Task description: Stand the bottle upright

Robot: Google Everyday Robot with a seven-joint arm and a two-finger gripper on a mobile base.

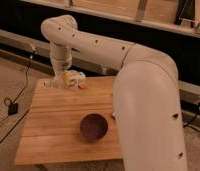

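The bottle (pixel 69 79) is a small pale cream-yellowish shape at the far left of the wooden table (pixel 53 125). I cannot tell whether it lies or stands. My gripper (pixel 60 80) comes down from the white arm (pixel 93 45) and sits right at the bottle, on its left side, well above the table's back edge. The gripper's end is partly hidden by the clear, crumpled thing at the bottle.
A dark purple bowl (pixel 94 126) stands near the table's middle front. A whitish crumpled object (pixel 79 77) and a small orange bit (pixel 83 86) lie just right of the bottle. My large white arm body (pixel 153 110) covers the table's right side. Cables (pixel 13 107) lie on the floor at left.
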